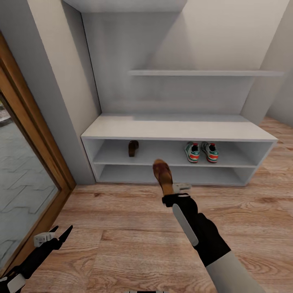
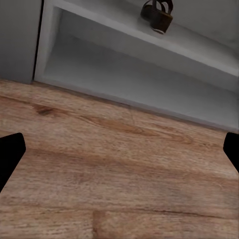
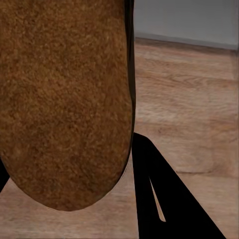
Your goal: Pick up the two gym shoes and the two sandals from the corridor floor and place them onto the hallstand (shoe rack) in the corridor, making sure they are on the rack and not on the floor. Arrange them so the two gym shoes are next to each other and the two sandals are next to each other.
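Right gripper [image 1: 174, 191] clamps my second sandal [image 1: 163, 172] by its heel; it seems light, stiff, slim. Left gripper [image 1: 57, 237] hangs wide, empty.

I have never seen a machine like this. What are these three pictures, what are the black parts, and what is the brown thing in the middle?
These are simulator renders from a wheeled robot with two arms. The large picture comes from a camera on its head, looking down over both arms. The other two come from cameras near each gripper, looking along its fingers.

The black parts are the grippers and wrists. The right gripper is shut on a brown strappy sandal, held above the light brown wood-plank floor; its sole looms large in the right wrist view. The left gripper is open and holds nothing.

Ahead stands a wide, low light-grey shoe rack. On its upper shelf rest the other brown sandal, also seen from the left wrist, and, further right, two cream-white sneakers with green stripes and red heels, side by side.
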Controlling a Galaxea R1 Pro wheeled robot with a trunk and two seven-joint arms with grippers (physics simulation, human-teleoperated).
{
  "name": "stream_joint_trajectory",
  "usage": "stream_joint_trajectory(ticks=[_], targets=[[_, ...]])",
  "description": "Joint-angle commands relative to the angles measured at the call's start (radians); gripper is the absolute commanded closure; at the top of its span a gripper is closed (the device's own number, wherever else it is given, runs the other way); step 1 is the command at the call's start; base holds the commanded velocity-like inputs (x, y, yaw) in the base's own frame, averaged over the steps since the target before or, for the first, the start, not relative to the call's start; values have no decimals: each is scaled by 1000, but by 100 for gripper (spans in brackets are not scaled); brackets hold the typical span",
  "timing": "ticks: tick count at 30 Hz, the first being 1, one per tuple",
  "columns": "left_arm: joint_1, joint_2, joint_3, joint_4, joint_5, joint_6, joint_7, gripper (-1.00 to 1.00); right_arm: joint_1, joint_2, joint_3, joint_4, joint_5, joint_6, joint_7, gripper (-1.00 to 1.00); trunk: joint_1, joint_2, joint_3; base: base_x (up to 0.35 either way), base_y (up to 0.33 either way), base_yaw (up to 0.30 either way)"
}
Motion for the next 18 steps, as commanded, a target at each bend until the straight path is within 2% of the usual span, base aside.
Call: stream_joint_trajectory(ticks=[1,9,11,15,18], targets=[[-1,0,8,1,-5,-3,-4,-100,-1,0,1,-9,-15,1,-14,100,0,0,-1,0,0,0],[-1,0,8,1,-5,-3,-4,-100,-24,1,1,-20,-17,14,-14,100,0,0,-1,0,0,0],[-1,0,8,1,-5,-3,-4,-100,-80,0,0,-14,-17,16,-14,100,0,0,-1,0,0,0],[-1,0,7,1,-5,-3,-5,-100,-119,0,0,27,-18,17,-13,100,0,0,-1,0,0,0],[-1,0,7,1,-6,-3,-4,-100,-160,0,0,120,-20,18,-13,100,0,0,-1,0,0,0]])
